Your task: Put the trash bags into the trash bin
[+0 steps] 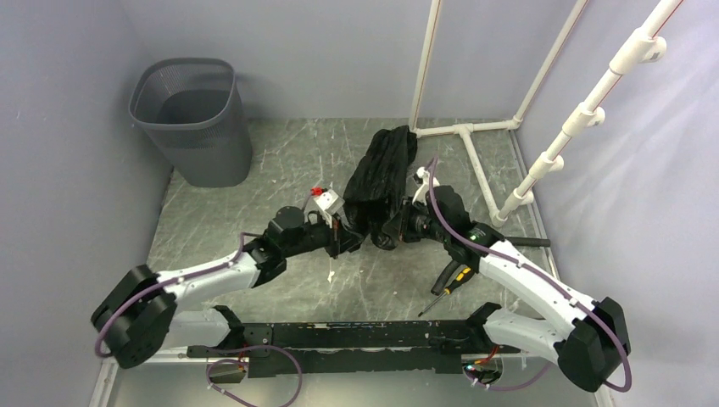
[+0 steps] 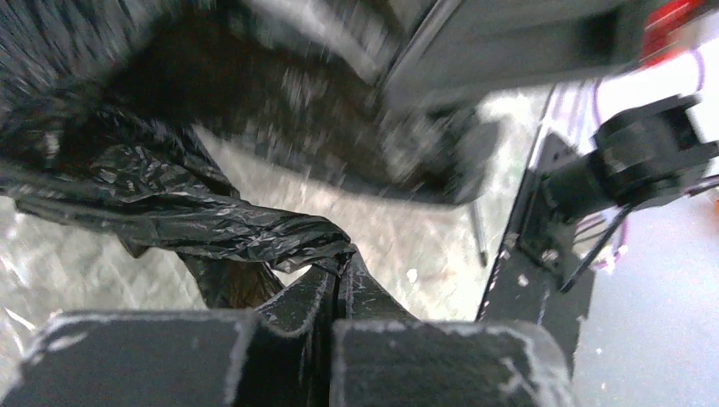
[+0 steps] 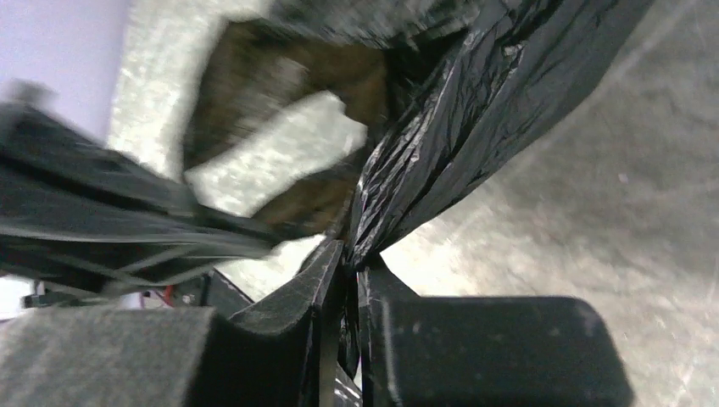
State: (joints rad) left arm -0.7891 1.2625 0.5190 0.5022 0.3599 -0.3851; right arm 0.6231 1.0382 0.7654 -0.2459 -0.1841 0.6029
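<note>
The black, wrinkly trash bag (image 1: 383, 174) hangs bunched over the middle of the table, between my two grippers. My left gripper (image 1: 349, 241) is at the bag's lower left corner. In the left wrist view its jaws (image 2: 342, 264) are shut on a twisted fold of the bag (image 2: 195, 222). My right gripper (image 1: 395, 229) is at the lower right of the bag. In the right wrist view its fingers (image 3: 349, 256) stand close together with bag film (image 3: 462, 119) pinched between them. The dark grey mesh trash bin (image 1: 192, 119) stands upright in the far left corner, well away from both grippers.
A white pipe frame (image 1: 475, 129) stands at the back right, with a slanted white pipe (image 1: 585, 114) beside it. A screwdriver with a yellow and black handle (image 1: 449, 284) lies near my right arm. A small white and red block is part of my left gripper.
</note>
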